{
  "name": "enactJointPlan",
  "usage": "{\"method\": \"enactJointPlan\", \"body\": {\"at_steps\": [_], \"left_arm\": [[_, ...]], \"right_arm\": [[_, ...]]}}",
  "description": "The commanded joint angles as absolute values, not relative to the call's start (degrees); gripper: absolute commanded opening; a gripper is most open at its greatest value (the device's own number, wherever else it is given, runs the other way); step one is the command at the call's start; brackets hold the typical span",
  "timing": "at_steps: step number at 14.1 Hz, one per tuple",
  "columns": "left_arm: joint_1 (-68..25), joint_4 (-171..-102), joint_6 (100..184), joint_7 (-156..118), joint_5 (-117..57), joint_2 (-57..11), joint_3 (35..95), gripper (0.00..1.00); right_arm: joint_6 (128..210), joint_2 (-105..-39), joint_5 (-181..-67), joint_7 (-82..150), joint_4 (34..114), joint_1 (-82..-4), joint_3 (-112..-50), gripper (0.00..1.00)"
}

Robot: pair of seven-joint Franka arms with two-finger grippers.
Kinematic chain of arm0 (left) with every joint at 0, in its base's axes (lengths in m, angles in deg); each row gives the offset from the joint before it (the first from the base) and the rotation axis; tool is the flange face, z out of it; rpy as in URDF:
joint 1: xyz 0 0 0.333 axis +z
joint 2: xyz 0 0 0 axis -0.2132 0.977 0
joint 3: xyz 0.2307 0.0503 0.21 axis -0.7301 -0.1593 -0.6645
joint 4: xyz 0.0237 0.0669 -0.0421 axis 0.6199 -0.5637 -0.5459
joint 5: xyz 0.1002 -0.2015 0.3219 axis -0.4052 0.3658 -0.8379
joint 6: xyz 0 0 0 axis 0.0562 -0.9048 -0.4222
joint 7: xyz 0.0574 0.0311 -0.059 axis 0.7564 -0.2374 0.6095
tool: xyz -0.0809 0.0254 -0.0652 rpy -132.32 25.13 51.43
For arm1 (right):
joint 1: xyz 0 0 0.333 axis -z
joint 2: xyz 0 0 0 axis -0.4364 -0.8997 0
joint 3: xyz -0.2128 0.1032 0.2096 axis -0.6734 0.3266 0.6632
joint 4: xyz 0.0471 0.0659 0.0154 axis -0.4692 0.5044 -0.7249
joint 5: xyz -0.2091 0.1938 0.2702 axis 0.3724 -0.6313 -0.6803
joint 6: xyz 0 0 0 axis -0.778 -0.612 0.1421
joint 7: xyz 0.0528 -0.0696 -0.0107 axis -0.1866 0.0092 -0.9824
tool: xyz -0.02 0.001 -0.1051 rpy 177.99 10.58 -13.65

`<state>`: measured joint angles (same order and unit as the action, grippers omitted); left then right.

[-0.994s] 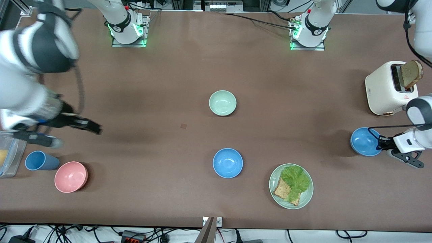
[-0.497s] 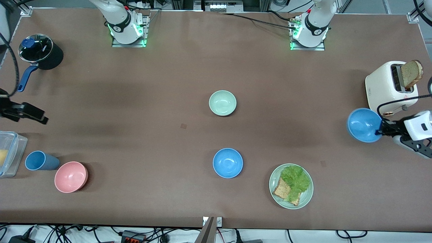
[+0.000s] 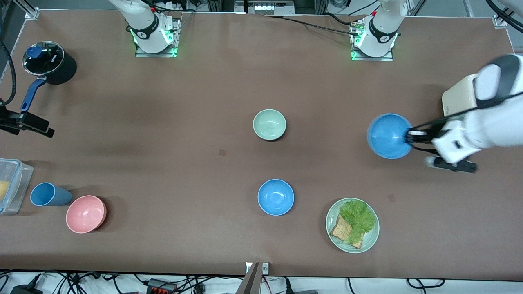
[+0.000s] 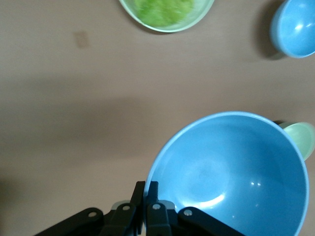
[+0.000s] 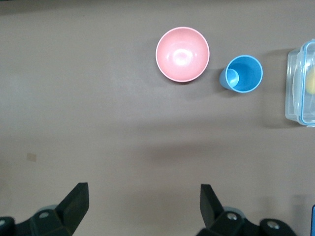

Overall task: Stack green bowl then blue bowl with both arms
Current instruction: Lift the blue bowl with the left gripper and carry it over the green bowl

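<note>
Currently the left end effector [image 3: 410,136] is clamped on the rim of a plain sky-blue round bowl [image 3: 388,135], holding it in the air over bare brown bench [image 3: 204,102] between the small pale mint-green bowl [image 3: 269,124] and the white toaster [image 3: 459,98]. Green bowl sits mid-bench; a second matching blue bowl [image 3: 276,197] sits nearer the front camera than it. Right end effector [image 5: 142,204] released, fingers wide apart, hovering at the right arm's end of the bench, holding nothing

Mint green bowl [image 3: 269,124] upright, mid-table.
</note>
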<state>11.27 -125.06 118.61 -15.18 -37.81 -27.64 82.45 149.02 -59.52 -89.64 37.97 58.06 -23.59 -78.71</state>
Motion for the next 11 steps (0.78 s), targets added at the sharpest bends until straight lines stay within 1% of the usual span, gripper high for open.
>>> {"method": "enactJointPlan", "body": {"at_steps": [1, 3, 4, 5, 7, 8, 11], "left_arm": [[12.12, -126.53, 118.82, -4.1, -35.84, -28.67, 89.88, 0.0], [11.95, -127.84, 122.58, 2.82, -34.51, -28.75, 92.88, 0.0], [11.6, -128.8, 124.34, 7.39, -34.77, -28.76, 95.5, 0.0], [11.33, -130.03, 126.71, 11.35, -35.03, -28.76, 96.92, 0.0], [8.71, -134.33, 131.8, 16.74, -35.65, -29.45, 97.9, 0.0], [7.82, -136.87, 134.61, 18.58, -35.73, -30.42, 97.9, 0.0], [5.88, -149.59, 148.04, 20.97, -35.65, -36.73, 98.25, 0.0]], "right_arm": [[152.39, -52.35, -88.74, 37.7, 68.2, -23.85, -78.83, 1.0], [155.13, -48.56, -88.39, 37.7, 74.27, -23.86, -78.75, 1.0], [155.23, -47.76, -88.12, 37.7, 75.52, -23.77, -78.75, 1.0], [155.23, -47.58, -87.68, 37.61, 75.71, -23.85, -78.57, 1.0], [155.06, -47.49, -87.15, 37.53, 75.62, -23.86, -78.39, 1.0], [154.88, -47.49, -87.15, 37.35, 75.27, -23.86, -78.39, 1.0], [153.31, -47.66, -87.24, 36.56, 74.13, -23.86, -78.31, 1.0]]}}
